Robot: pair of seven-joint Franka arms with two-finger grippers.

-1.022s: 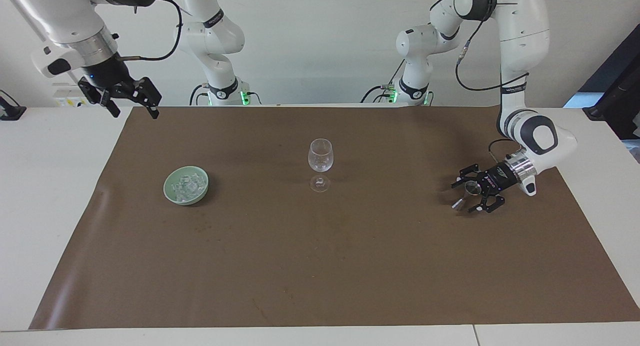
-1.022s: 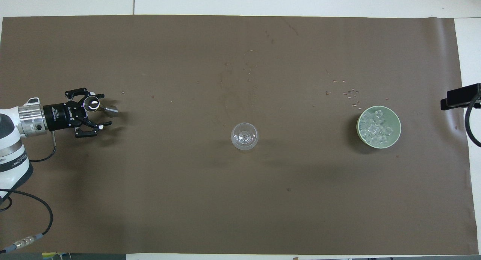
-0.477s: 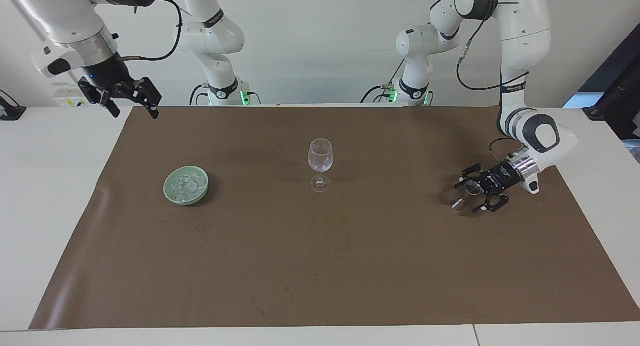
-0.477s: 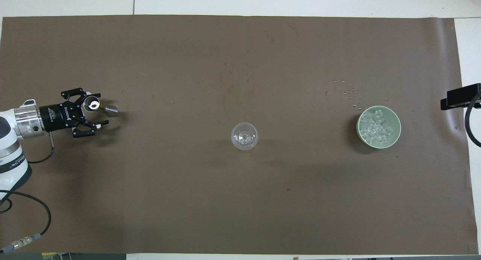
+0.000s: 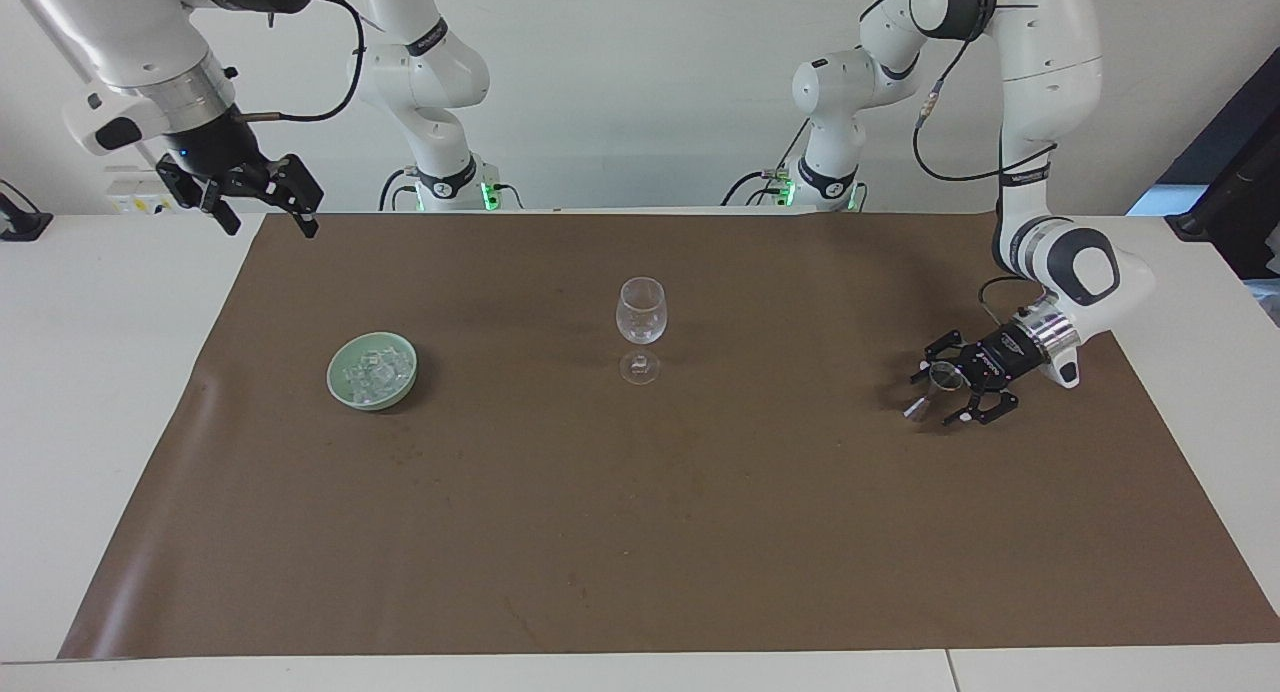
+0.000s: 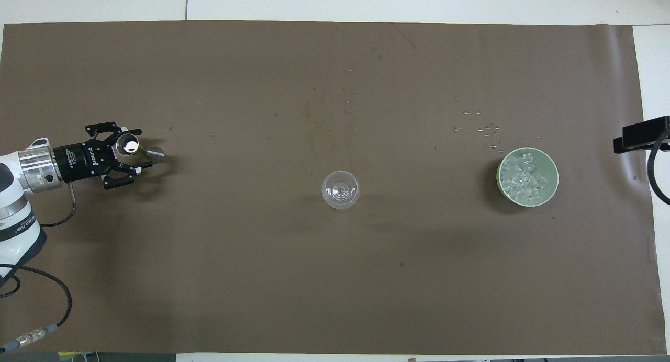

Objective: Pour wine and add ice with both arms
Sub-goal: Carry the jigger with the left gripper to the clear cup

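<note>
While the left gripper (image 5: 942,390) lies low over the left arm's end of the brown mat (image 5: 640,532), its jaws sit partly closed around a small metal jigger (image 5: 932,385) that stands on the mat, and whether the fingers already press on the jigger cannot be told. The right gripper (image 5: 262,205) waits raised over the worktop's (image 5: 90,392) edge at the right arm's end, its jaws wide and holding nothing. Well away from both sets of jaws, an empty clear wine glass (image 5: 640,328) stands upright at the middle of the mat, and toward the right arm's end a pale green bowl (image 5: 372,370) holds the ice (image 5: 375,372), a heap of small clear cubes. Judged from here, the jigger is slim, smooth and narrow at the waist, so jaws closing off centre could tip it, squeeze it out sideways, or spill whatever it holds. A later tilt over the tall, narrow-footed glass could knock that over, and wet cubes may slip from metal fingers. Small pale specks dot the mat near the bowl and farther from the robots than the glass. A plain white wall stands at the arms' bases, with dark equipment at the left arm's end.
</note>
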